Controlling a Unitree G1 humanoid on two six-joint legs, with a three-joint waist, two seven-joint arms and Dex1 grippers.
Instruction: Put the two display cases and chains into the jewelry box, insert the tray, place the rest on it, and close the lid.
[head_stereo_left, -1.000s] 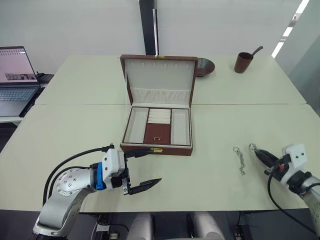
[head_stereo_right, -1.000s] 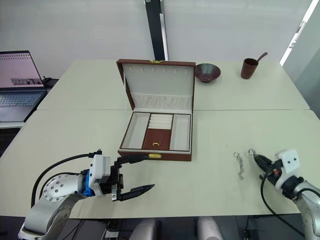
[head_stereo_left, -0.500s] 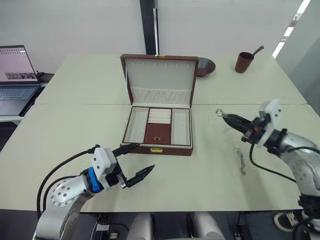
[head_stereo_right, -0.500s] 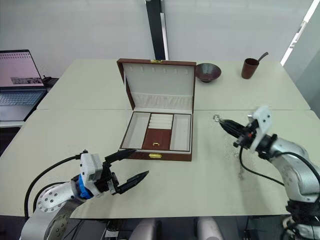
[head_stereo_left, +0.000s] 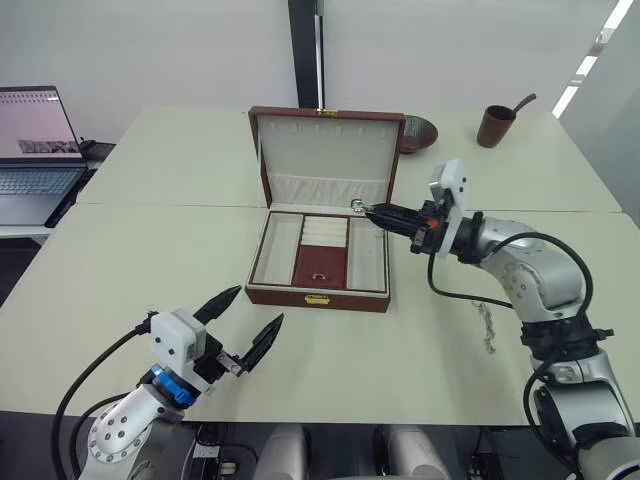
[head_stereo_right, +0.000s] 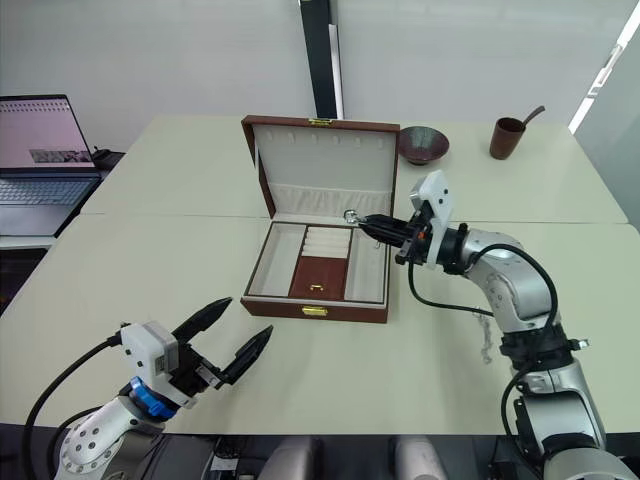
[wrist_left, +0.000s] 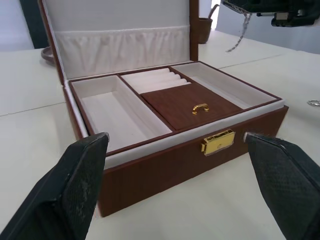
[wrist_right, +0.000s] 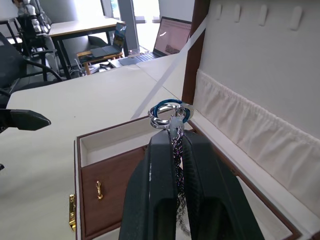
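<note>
Cream-coloured desk (head_stereo_left: 140, 260) carries everything, and the jewelry box (head_stereo_left: 320, 297) stands open ahead of both arms, its lid (head_stereo_left: 327, 160) upright at the back. Inside it the tray (head_stereo_left: 322, 262) is already seated, with its brown panel and gold pull in the middle and cream sections on either side.

Right gripper (head_stereo_left: 372, 211) hangs over the box's right-hand section, jaws pressed together on a chain (wrist_right: 176, 150); the ring at the chain's end pokes out past the fingertips and the links hang down from the fingertips, so the chain's long axis runs downward, across the jaws. From these jaws the open section lies directly below and a little toward the box's front. The right arm is by far the nearer one, and the coming move looks like a carry on leftward across the box to its left-hand section.

Left gripper (head_stereo_left: 245, 322) waits low, in front of the box's front wall and its gold clasp, jaws spread wide and empty.

Another chain (head_stereo_left: 487, 325) lies loose on the desk, well apart from the box, out beyond the right forearm, running roughly front to back.
</note>
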